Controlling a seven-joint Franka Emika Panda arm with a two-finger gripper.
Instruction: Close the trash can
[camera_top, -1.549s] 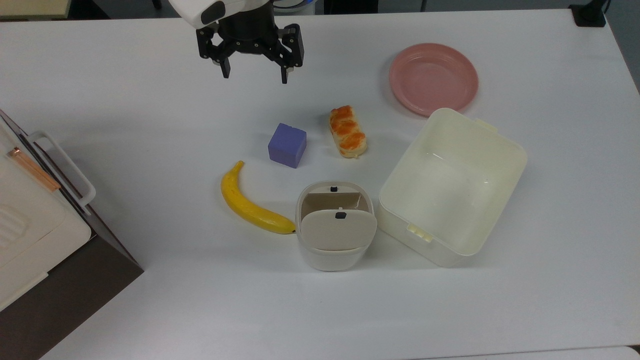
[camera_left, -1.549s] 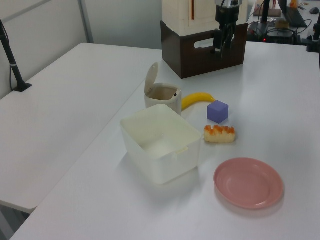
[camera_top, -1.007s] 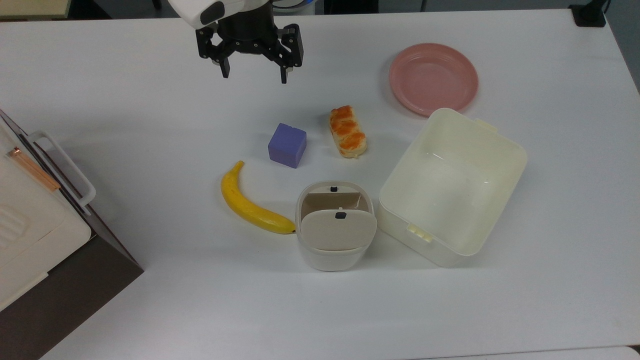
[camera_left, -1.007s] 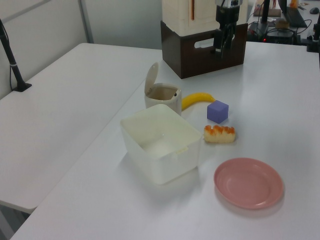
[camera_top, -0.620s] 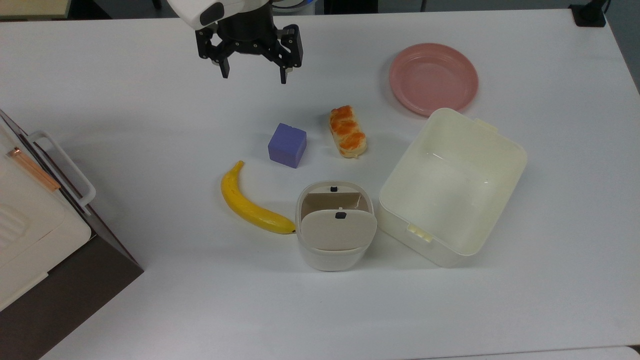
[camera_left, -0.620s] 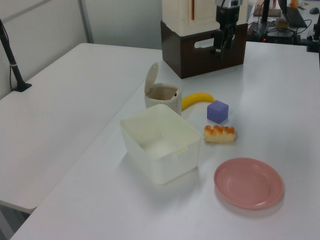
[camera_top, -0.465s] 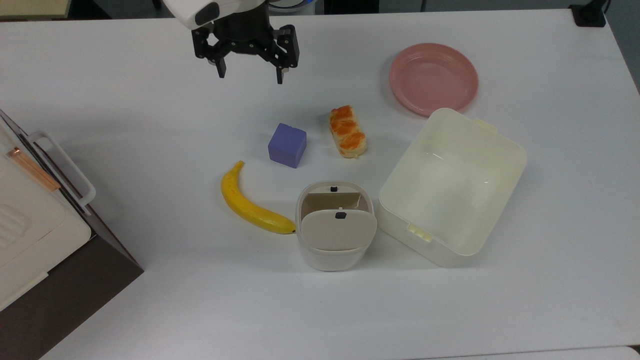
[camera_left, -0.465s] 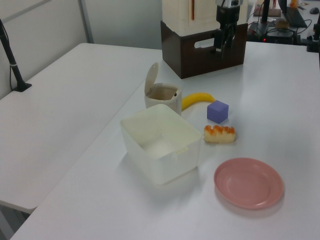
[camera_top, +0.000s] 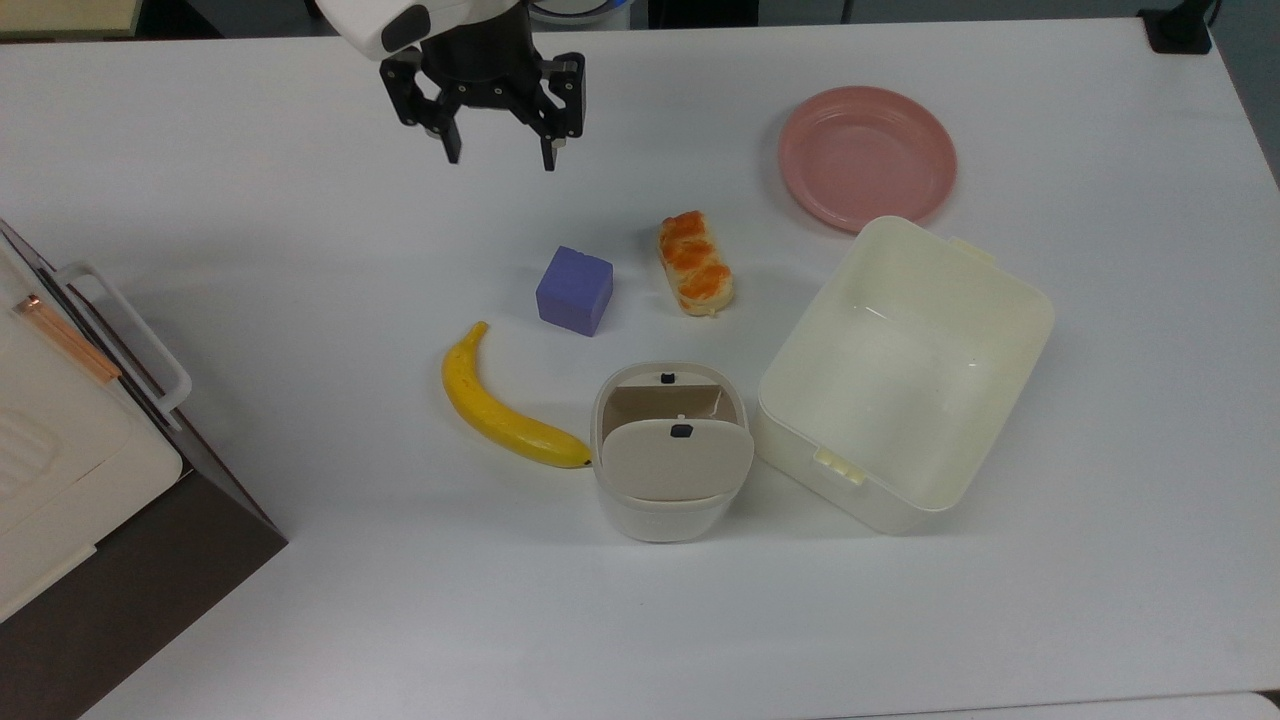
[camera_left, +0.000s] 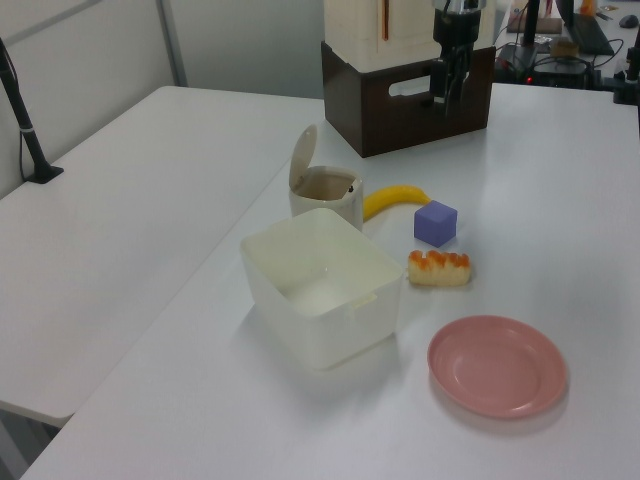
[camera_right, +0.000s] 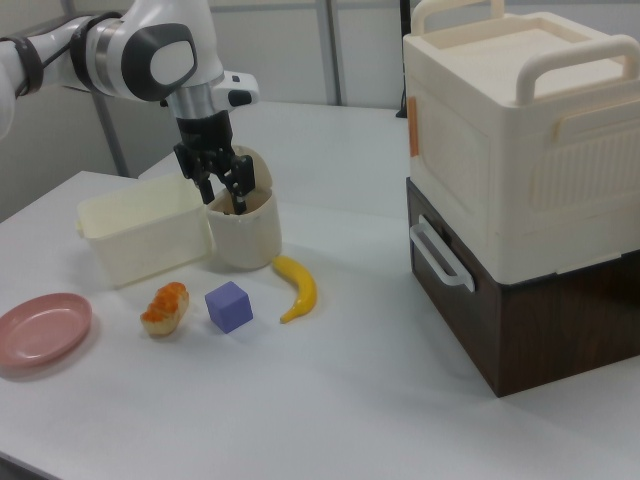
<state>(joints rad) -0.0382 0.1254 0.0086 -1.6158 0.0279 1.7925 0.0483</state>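
Cream-white plastic stands nearest in the top view: the trash can sits close to the lower edge of the white table, its beige lid tipped up on the hinge so that the brown inside shows behind it; a small black button marks the lid; in the left view the lid stands nearly upright above the can; the can is open. Touching or just beside the can on the top view's left lies a yellow banana, its dark tip at the can's wall; on the top view's right, just beside the can, stands a larger pale-yellow tub, lidless and set at a slant. At the top view's lower left corner a cream box with a handle sits on a dark brown base; in the right view this stack fills the right side. Farther up the table come a purple cube and, near it on the top view's right, a piece of orange-glazed bread; beyond the tub lies a pink plate. Farthest, at the top edge of the top view, hangs the black gripper on its white arm; its two fingers point down, spread apart with nothing between them; it is well apart from the can.
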